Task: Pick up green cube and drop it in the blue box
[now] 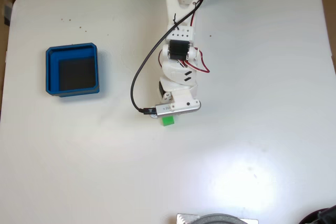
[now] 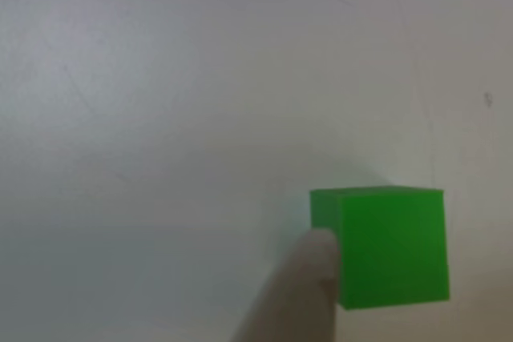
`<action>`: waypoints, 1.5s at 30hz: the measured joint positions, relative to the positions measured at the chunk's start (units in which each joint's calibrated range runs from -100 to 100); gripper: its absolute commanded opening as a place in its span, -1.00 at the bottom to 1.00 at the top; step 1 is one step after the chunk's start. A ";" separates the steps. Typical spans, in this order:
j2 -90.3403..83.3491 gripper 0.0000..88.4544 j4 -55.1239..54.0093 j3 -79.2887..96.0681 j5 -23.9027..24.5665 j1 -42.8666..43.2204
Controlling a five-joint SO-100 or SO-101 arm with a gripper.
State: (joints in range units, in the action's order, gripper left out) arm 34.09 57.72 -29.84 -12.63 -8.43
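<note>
The white table (image 1: 252,145) has a round corner at the top left in the fixed view. The white robot arm (image 1: 178,51) reaches down from the middle of the top edge toward the middle of the table. A black wire (image 1: 137,80) loops from the arm to a small silver camera bar (image 1: 172,108) at the wrist. There is tiny writing on the bar, but it is too small to read. Red wires (image 1: 198,62) show to the right of the arm in the fixed view.

The green cube (image 1: 168,120) sits on the table near its middle, just under the silver bar. Part of the cube is hidden by the bar. In the other view, the cube (image 2: 391,247) is big and close, low and to the right. A pale, blurry fingertip (image 2: 300,290) touches its left face. The other finger is not seen there. The gripper (image 1: 169,119) is right at the cube, but the bar covers it in the fixed view, so I cannot tell if the fingers are apart or pressed on the cube.

The blue box (image 1: 50,72) is well apart from the cube, close to the left edge of the table. Its inside floor is dark and nothing is in it.

A few tiny dark dots (image 1: 73,23) mark the table above the box. At the bottom edge sits a grey round thing on a pale base (image 1: 218,219). A dark thing (image 1: 321,216) pokes in at the bottom right corner.
</note>
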 measured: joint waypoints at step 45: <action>6.77 -0.21 0.00 -0.09 -0.39 -1.85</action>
State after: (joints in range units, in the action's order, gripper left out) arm 40.85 57.72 -29.93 -13.02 -10.27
